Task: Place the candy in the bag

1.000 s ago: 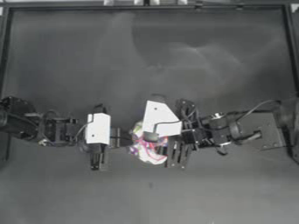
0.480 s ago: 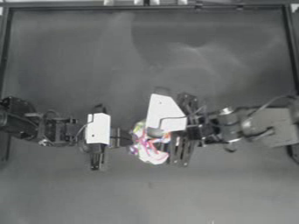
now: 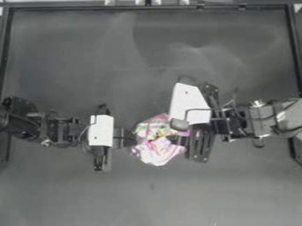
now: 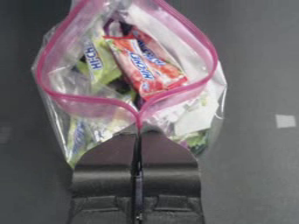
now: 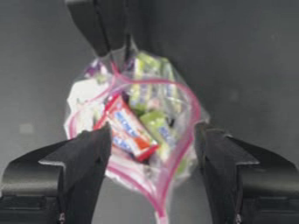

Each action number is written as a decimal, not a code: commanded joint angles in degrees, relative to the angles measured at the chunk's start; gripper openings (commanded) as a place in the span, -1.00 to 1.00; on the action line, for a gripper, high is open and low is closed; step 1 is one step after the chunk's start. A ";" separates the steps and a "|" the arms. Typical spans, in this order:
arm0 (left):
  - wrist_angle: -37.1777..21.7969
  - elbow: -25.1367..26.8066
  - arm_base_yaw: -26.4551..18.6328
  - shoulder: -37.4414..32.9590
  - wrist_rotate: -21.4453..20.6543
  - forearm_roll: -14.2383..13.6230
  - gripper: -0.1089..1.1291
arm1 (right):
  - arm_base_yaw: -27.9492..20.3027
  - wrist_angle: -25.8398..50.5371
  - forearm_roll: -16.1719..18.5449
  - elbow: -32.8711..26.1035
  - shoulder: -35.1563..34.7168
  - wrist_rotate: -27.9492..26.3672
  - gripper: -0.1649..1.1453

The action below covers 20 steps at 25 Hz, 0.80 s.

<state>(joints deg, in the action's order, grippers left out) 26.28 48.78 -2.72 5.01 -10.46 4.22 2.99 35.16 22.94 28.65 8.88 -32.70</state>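
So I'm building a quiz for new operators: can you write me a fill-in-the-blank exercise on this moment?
1. The left gripper is shut on the pink-red ____ strip of the clear plastic zip bag.
2. The red-orange wrapped candy with the white middle lies in the bag's ____ mouth.
3. The right gripper has its jaws ____, one on each side of the bag.
4. Both grippers work above a ____ table.

Missing words: seal; open; open; dark
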 commanded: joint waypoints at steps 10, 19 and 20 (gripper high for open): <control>-4.13 -1.85 -0.97 -6.94 -1.05 -0.18 -0.68 | 0.00 -0.53 0.00 1.14 3.96 -0.18 0.61; -6.33 -1.85 -0.88 -9.49 -2.11 -0.09 -0.68 | 0.09 -0.53 -0.09 1.14 4.04 -0.09 0.61; -6.33 -1.76 -0.88 -9.76 -2.11 -0.09 -0.68 | 0.09 -0.53 0.00 1.14 4.04 -0.09 0.61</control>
<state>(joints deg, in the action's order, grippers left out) 19.86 47.81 -3.52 -1.41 -12.48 4.22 2.99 34.89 22.85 30.50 11.16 -32.78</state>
